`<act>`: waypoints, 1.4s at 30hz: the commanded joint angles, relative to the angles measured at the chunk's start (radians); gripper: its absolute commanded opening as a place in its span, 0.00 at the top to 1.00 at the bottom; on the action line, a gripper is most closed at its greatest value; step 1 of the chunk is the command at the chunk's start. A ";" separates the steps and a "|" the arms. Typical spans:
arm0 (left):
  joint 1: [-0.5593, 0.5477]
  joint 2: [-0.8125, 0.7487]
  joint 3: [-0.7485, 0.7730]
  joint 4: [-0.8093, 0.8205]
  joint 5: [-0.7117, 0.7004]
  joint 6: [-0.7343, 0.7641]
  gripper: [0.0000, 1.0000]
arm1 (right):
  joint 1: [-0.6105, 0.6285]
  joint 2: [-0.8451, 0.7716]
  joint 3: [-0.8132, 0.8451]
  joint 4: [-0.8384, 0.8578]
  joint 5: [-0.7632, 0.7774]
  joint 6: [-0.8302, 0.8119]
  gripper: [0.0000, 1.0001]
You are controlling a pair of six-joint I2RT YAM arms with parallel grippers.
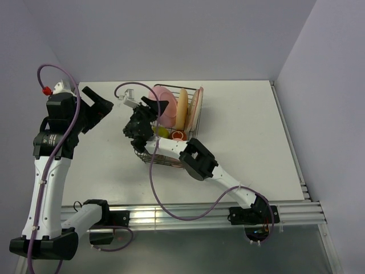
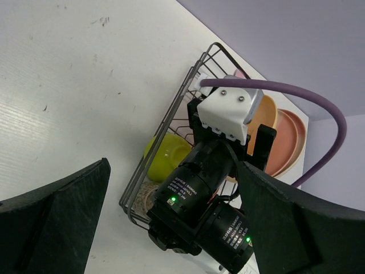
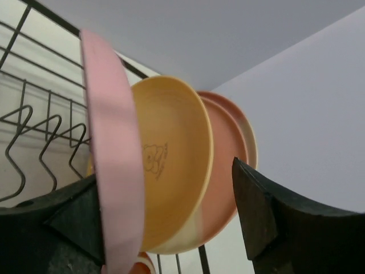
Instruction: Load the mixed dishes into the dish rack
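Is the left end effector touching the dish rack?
Apart. The top view shows bare table between the left end effector and the dish rack.

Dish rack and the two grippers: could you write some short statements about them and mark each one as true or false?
1. In the dish rack, the orange-yellow plate stands between the pink plate and the pink-and-cream plate. True.
2. The lime-green bowl sits on the table outside the rack. False: it is inside the rack, at the end away from the plates.
3. The left gripper holds a cup. False: it is open and empty, off to the left of the rack.
4. The pink plate's rim is between the fingers of the right gripper. True.
5. The plates lie flat in a stack. False: they stand on edge.
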 commanded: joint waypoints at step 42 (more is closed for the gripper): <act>0.005 0.099 -0.132 0.092 -0.002 0.095 0.01 | 0.041 -0.487 -0.291 0.465 0.188 -0.263 0.00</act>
